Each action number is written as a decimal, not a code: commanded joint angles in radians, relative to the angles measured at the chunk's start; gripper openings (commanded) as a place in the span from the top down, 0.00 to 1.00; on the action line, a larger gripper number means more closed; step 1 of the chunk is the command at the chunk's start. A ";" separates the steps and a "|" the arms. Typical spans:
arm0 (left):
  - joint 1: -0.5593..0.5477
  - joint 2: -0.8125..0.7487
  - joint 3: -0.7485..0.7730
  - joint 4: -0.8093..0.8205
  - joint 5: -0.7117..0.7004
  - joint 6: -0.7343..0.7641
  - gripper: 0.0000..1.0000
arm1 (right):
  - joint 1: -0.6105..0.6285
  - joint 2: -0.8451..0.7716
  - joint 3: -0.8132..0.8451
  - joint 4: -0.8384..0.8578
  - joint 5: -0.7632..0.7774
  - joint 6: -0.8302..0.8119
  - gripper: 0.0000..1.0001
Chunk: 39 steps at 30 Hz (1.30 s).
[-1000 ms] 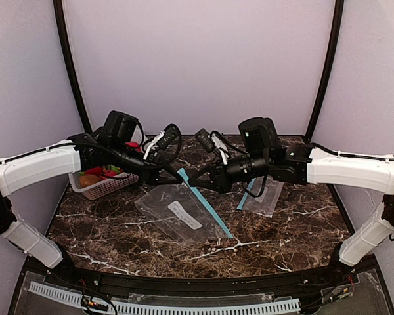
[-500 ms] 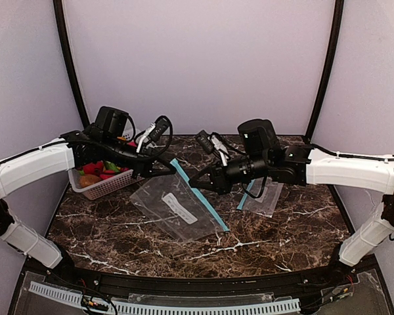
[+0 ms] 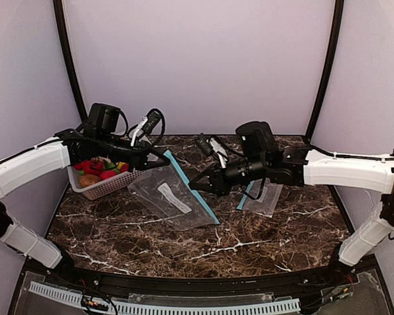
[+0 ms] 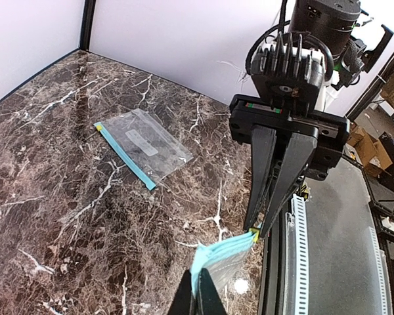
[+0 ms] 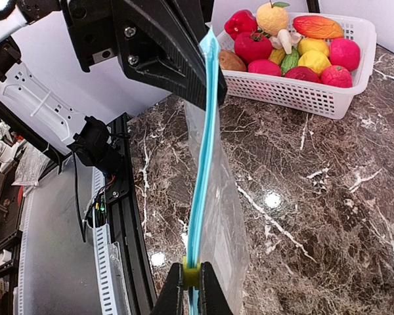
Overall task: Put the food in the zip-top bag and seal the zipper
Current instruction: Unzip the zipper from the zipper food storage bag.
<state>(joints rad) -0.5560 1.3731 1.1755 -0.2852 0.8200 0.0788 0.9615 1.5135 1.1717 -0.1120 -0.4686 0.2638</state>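
A clear zip-top bag (image 3: 172,198) with a blue zipper strip is lifted by its top edge above the marble table. My left gripper (image 3: 165,159) is shut on one end of the strip, also seen in the left wrist view (image 4: 197,293). My right gripper (image 3: 192,186) is shut on the yellow slider (image 5: 191,274) further along the strip. The bag (image 5: 218,216) hangs empty between them. The food (image 3: 97,168), red, yellow, orange, green and brown toy fruits and vegetables (image 5: 285,42), lies in a white lattice basket (image 3: 108,188) at the left.
A second flat zip-top bag (image 3: 266,195) lies at the right of the table, also in the left wrist view (image 4: 144,143). The basket (image 5: 295,92) stands just behind the left arm. Black frame poles stand at the back corners.
My left gripper has pulled its end of the strip left and back toward the basket. The bag has shifted left with it. My right gripper has followed slightly left.
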 commanded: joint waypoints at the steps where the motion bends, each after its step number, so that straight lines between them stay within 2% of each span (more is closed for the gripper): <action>1: 0.024 -0.050 0.003 0.026 -0.032 -0.006 0.99 | 0.006 0.013 -0.018 -0.014 0.004 -0.008 1.00; 39: 0.124 -0.092 -0.033 0.086 -0.161 -0.071 0.99 | 0.006 0.032 -0.066 -0.060 -0.018 -0.001 1.00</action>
<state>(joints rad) -0.4591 1.3228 1.1595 -0.2554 0.6983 0.0326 0.9615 1.5299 1.1336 -0.1207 -0.4564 0.2634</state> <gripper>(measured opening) 0.010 0.048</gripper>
